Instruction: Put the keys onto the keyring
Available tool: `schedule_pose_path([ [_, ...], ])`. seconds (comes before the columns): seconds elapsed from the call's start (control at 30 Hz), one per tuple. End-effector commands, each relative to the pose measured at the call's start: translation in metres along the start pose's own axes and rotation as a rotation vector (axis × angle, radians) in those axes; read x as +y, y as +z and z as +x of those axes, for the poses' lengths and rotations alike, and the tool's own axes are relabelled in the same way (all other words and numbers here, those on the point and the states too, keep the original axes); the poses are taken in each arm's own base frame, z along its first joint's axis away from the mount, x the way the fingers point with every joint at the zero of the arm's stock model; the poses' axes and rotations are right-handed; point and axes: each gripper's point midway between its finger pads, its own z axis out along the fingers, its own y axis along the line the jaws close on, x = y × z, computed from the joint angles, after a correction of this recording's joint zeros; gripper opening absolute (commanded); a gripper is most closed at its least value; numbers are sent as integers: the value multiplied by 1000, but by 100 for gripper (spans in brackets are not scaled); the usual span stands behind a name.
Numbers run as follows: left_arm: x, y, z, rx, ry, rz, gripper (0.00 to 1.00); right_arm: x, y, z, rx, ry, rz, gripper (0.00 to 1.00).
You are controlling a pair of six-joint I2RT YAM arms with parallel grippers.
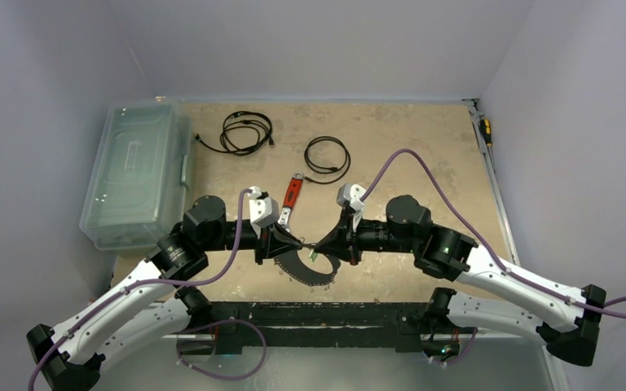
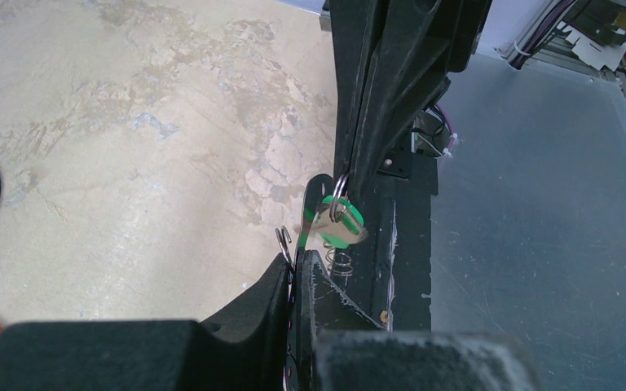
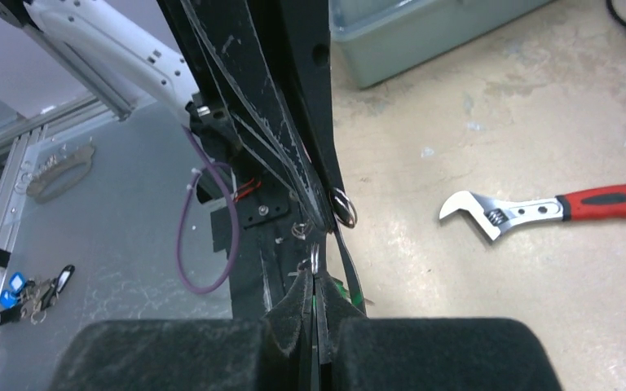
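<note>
Left gripper [image 2: 293, 262] and right gripper [image 3: 316, 278] both pinched shut, tips meeting; green key [image 2: 341, 228] and ring [image 3: 344, 208] lie between, holds largely hidden.

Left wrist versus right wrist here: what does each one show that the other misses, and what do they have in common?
Left wrist only: the green-headed key in plain sight, hanging at the small silvery ring; the right wrist catches a green sliver at most. Right wrist only: the red-handled wrench with its jaw, the clear plastic box, and a bunch of tagged keys on the grey surface beside the table. Both: the left gripper and right gripper shut, tips nearly meeting at that ring. Which one holds it is unclear.
</note>
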Motion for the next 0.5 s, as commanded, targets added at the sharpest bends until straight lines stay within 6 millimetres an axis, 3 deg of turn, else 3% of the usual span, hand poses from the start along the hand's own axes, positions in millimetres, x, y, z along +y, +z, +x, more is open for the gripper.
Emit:
schedule_pose_path([
  [0.0, -3, -1, -20, -59, 34, 9, 0, 6, -6, -39, -136, -45, 1, 0],
  [0.47, -3, 0, -19, -58, 30, 11, 0, 4, 6, -49, -161, -52, -3, 0],
])
